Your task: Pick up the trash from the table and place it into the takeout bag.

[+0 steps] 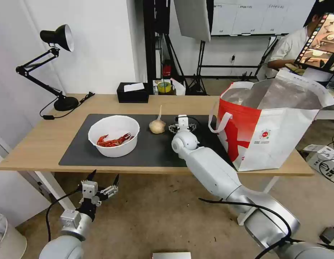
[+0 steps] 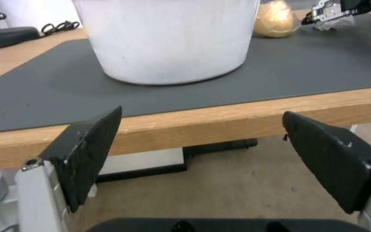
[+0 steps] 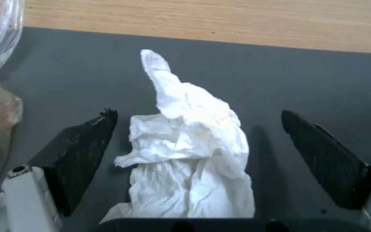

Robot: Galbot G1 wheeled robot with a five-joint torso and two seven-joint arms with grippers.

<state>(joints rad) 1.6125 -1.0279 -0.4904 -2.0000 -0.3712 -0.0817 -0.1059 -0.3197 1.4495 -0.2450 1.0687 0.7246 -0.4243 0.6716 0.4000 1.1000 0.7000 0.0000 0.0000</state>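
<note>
the table carries a dark mat, and at its right end stands the takeout bag, upright with its mouth open. the white bowl of red shells sits on the mat's left part, with the beige knotted bundle near it toward the middle. the right gripper is down over the mat between bundle and bag, fingers spread wide on either side of the crumpled tissue, not touching it. the left gripper hangs below the table's front edge, fingers apart and holding nothing.
</note>
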